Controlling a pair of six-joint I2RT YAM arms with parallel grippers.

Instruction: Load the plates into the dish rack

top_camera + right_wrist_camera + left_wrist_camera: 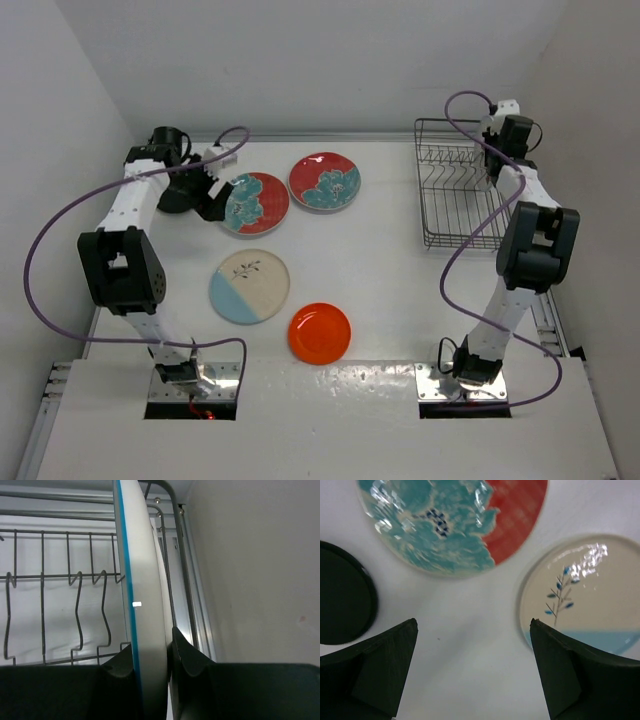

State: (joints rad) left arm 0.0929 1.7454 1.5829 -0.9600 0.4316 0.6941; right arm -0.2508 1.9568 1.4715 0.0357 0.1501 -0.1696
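We found the right tool (152, 655) clenched on a white plate with a thin blue rim line (145, 595), one finger on each face of it. The plate stood on edge and was seen edge-on from the wrist. It stood inside the dish rack (452, 192), close to one side rail, with the wire slot dividers on its other side; whether its lower edge rested on the rack's floor we could not tell. From above, the rack sat at the far right of the desk (400, 300), and the right arm reached over its far right corner. The left tool (473, 625) was released, its fingers spread wide above bare desk and holding no plate. In its wrist view a red-and-teal floral plate (450, 525) lay ahead, a small black plate (342, 600) at the left edge, and the cream-and-light-blue plate with a sprig (580, 590) at the right, all flat on the desk and apart from each other. A second floral plate (325, 182) lay just beside the first, and the small orange plate (320, 333) lay near the sprig plate, toward the arm bases.
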